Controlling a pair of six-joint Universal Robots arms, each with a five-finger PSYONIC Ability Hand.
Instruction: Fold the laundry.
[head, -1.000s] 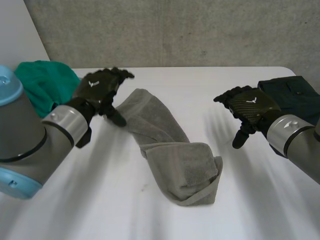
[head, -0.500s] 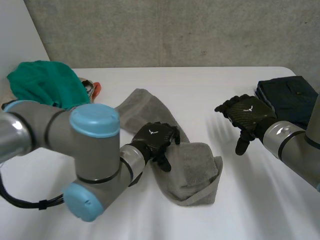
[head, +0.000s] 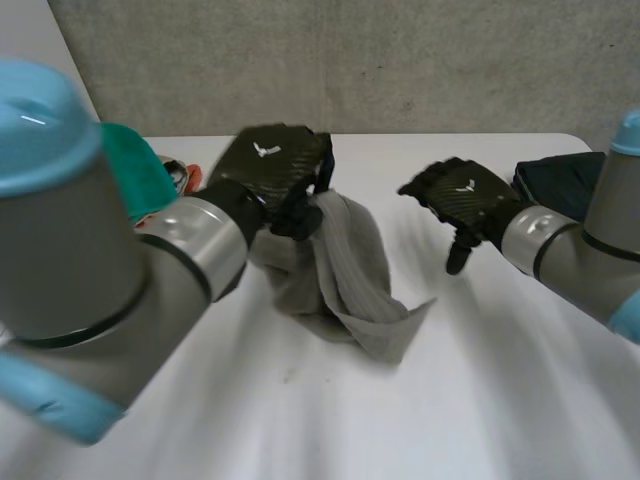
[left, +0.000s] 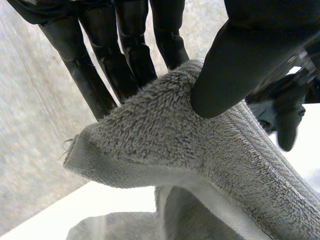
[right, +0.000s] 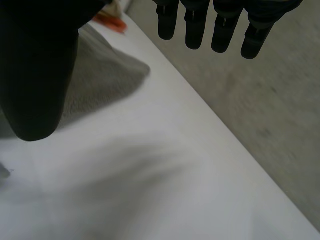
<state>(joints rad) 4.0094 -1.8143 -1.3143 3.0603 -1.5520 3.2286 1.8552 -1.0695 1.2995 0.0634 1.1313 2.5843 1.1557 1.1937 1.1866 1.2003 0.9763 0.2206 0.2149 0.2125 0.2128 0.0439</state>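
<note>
- Grey towel (head: 345, 270) hangs under the left hand (head: 270, 165), thumb n fingers clamped on its edge; tail rests on table (head: 500, 400).
- Right hand (head: 462, 195) beside it, fingers loose, empty. Imo it shd take the opposite corner b4 spreading flat.

— What lies under the right robot hand (right: 39, 70)?
— The white table (right: 165, 195). The fingers (right: 195, 30) hang straight, holding nothing. A rumpled grey terry towel (right: 102, 75) lies beside the thumb, near the table's edge.
</note>
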